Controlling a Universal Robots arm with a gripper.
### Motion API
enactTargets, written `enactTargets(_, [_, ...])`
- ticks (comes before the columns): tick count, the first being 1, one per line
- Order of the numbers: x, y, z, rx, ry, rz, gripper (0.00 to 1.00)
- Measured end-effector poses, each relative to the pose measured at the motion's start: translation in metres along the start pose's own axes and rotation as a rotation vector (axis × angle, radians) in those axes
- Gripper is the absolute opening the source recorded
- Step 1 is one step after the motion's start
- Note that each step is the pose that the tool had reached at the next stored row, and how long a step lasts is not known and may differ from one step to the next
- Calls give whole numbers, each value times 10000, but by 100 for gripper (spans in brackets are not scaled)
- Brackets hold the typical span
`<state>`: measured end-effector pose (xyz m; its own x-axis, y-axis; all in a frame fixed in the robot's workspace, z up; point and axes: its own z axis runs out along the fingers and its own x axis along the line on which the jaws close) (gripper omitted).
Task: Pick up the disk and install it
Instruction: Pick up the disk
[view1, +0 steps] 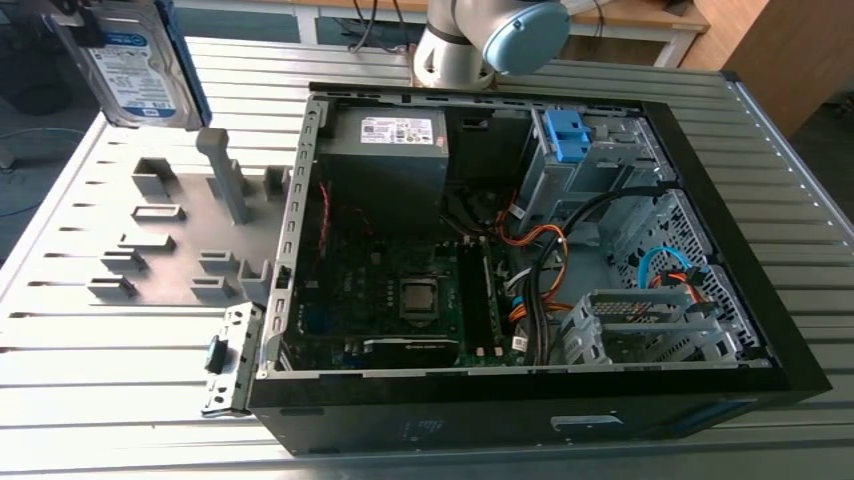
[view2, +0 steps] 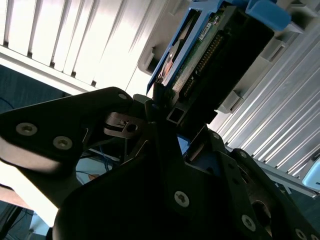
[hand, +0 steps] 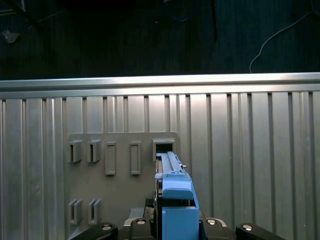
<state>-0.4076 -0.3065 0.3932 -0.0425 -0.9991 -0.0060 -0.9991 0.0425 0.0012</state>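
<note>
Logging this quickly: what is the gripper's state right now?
The gripper: closed, holding the disk.

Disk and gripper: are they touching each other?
Touching. In the second wrist view the gripper clamps the disk by its blue-framed end, with no gap showing.

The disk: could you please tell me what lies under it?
In the first wrist view the disk is over the grey slotted plate, by an open slot. The plate lies on the ribbed table. The spot straight under the disk is covered.
</note>
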Motion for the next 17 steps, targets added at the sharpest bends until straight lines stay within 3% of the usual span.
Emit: enactTargets(17, [-1, 0, -120, 0, 0, -1, 36])
